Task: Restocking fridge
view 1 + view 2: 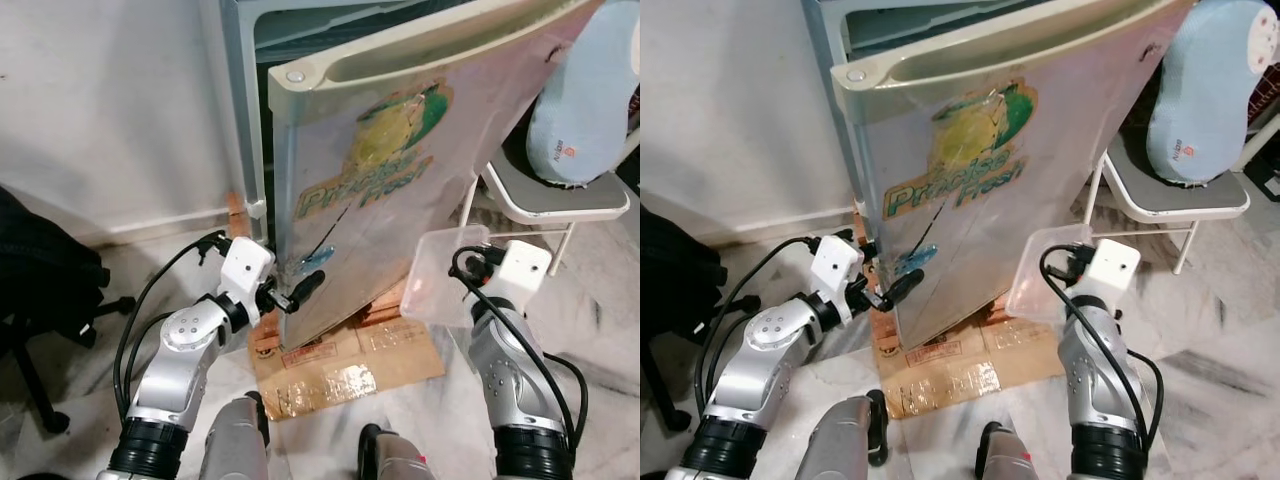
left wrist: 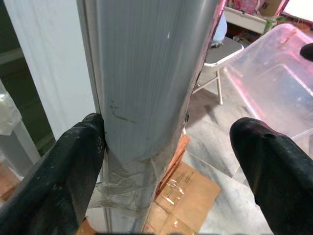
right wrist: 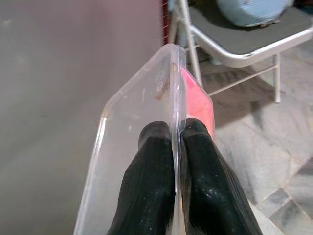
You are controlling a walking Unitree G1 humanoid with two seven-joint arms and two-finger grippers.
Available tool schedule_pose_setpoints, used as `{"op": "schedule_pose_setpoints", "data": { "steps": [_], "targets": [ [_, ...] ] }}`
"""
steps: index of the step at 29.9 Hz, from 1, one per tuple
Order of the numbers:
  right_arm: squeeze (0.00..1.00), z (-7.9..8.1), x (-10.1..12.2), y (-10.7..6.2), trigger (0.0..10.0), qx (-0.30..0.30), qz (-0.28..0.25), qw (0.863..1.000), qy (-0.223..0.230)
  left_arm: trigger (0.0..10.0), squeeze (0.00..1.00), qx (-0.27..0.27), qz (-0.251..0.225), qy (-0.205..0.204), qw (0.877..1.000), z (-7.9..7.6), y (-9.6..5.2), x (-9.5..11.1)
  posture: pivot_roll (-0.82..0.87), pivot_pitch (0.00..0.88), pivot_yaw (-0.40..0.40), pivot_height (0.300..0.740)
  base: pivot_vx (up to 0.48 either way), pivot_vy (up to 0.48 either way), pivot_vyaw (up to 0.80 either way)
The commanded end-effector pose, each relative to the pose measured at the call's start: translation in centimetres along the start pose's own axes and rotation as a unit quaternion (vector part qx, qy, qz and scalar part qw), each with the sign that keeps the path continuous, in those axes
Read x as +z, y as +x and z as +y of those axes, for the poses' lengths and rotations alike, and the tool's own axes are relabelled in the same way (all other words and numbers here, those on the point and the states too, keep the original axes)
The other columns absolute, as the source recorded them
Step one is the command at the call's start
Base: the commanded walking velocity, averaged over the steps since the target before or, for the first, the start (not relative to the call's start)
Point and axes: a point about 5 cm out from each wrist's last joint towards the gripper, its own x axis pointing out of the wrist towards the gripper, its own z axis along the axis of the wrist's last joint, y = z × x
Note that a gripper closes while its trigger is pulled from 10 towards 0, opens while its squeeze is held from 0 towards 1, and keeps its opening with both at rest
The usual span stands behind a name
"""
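The fridge fills the upper middle of the head views, from about eleven to two o'clock, its silver door swung partly out toward the robot and carrying a green and yellow sticker. It stands on flattened cardboard at six o'clock on the marble floor.

The left gripper sits at about seven o'clock, at the door's lower free edge. In the left wrist view its fingers are spread wide, one on each side of the door's edge, the one on the inner side touching it and the other standing clear.

The right gripper is at about four o'clock, just beside the door's lower corner. Its two fingers are pressed together on the rim of a clear plastic container, which it holds up tilted in front of the door.

At two o'clock a folding chair holds a pale blue cushion. A dark office chair sits at nine o'clock.
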Motion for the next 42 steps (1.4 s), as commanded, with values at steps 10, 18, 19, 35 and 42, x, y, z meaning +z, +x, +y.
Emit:
{"op": "schedule_pose_setpoints", "data": {
  "steps": [10,18,19,35,42],
  "targets": [
    [0.00,-1.1,-0.4,0.1,10.0,-0.036,0.004,0.999,-0.002,10.0,0.00,-0.084,-0.034,0.020,0.996,-3.8,1.9,2.2,0.06,0.161,-0.047,0.740,0.000,-0.302,-0.06],
    [0.00,-1.4,0.0,0.3,10.0,-0.047,-0.003,0.999,-0.013,10.0,0.00,-0.084,-0.033,0.017,0.996,-4.1,2.1,2.2,0.05,0.161,-0.049,0.740,0.000,-0.270,0.00],
    [0.00,-1.5,0.0,0.3,10.0,-0.050,-0.003,0.999,-0.016,10.0,0.00,-0.084,-0.033,0.017,0.996,-4.1,2.2,2.2,0.05,0.161,-0.049,0.740,0.000,-0.251,0.00],
    [0.00,-4.3,0.6,-0.1,10.0,-0.139,-0.007,0.985,-0.097,10.0,0.00,-0.127,-0.049,0.012,0.991,-6.2,4.5,3.2,0.03,0.161,-0.046,0.740,0.000,-0.031,0.00],
    [0.00,-5.5,0.3,-0.9,10.0,-0.158,-0.002,0.981,-0.112,10.0,0.00,-0.270,-0.030,-0.006,0.962,-9.5,5.0,3.7,0.00,0.159,-0.042,0.740,0.000,0.000,0.00]
  ]
}}
